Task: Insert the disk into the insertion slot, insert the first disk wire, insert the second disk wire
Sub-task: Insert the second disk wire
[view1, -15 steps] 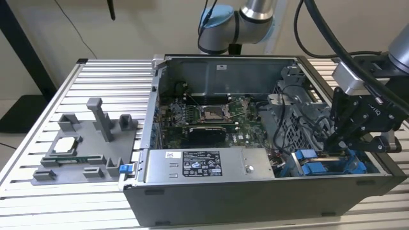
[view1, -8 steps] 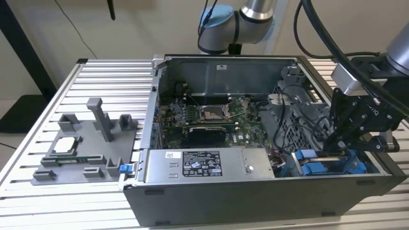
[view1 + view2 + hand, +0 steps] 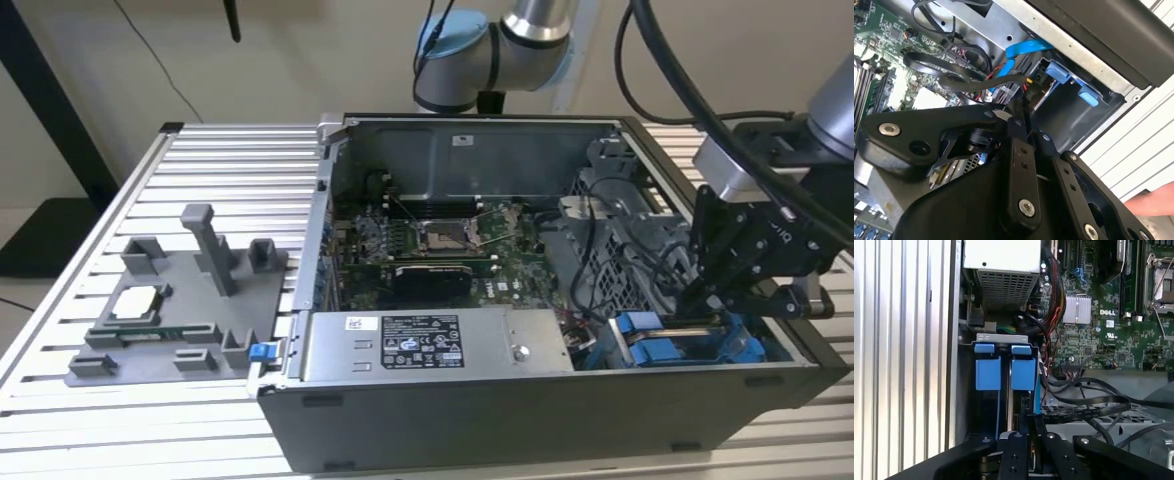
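black cables [image 3: 1089,405] crowding beside blue carriers [image 3: 1004,372], case wall [image 3: 954,365] close alongside

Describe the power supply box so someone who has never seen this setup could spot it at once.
Find the open computer case on the slatted table. In the exterior view, a silver metal box lies along the case's nearest wall, in front of the green motherboard and left of the blue drive carriers. It alone carries a printed label on its flat top.

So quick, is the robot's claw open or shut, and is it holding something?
Gripper: shut on a thin black cable, above the blue drive carriers.
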`<state>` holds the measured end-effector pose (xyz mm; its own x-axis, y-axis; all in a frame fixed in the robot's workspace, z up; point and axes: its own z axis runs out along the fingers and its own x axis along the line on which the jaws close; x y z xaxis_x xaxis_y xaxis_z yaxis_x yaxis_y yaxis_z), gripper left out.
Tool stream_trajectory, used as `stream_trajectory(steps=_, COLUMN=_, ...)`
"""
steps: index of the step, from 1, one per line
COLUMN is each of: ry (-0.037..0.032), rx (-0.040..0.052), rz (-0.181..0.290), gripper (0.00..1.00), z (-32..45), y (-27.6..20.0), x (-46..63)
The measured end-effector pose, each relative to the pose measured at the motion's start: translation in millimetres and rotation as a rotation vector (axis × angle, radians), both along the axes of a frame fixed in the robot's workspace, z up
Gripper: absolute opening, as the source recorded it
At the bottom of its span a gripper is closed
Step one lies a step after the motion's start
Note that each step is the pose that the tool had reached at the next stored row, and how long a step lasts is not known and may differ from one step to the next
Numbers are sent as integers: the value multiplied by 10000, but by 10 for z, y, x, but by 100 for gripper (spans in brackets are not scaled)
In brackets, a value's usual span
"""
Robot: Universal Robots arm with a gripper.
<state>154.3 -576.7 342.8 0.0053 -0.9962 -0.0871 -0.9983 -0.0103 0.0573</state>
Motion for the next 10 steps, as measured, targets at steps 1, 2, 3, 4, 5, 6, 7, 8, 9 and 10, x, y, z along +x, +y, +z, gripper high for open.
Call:
stream_trajectory(steps=1, ry=0, rx=2, rz=0, gripper=0, z=-2, y=1, x=1)
stream_trajectory(steps=2, ry=0, rx=3, rz=1, gripper=0, z=-4, y=1, x=4)
stream_trajectory(steps=3, ry=0, rx=5, rz=0, gripper=0, z=-6, y=1, x=7)
stream_trajectory(steps=4, ry=0, rx=8, rz=0, gripper=0, z=-8, y=2, x=11)
stream_trajectory(steps=5, ry=-2, rx=16, rz=2, gripper=0, z=-11, y=3, x=17)
stream_trajectory(steps=6, ry=0, rx=22, rz=0, gripper=0, z=-16, y=2, x=19)
stream_trajectory(steps=7, ry=1, rx=21, rz=-2, gripper=0, z=-19, y=2, x=21)
stream_trajectory(steps=8, ry=1, rx=19, rz=-1, gripper=0, z=-23, y=3, x=22)
stream_trajectory(steps=9, ry=-1, rx=14, rz=-1, gripper=0, z=-31, y=2, x=23)
stream_trajectory(steps=10, ry=0, rx=7, rz=-1, gripper=0, z=-40, y=2, x=23)
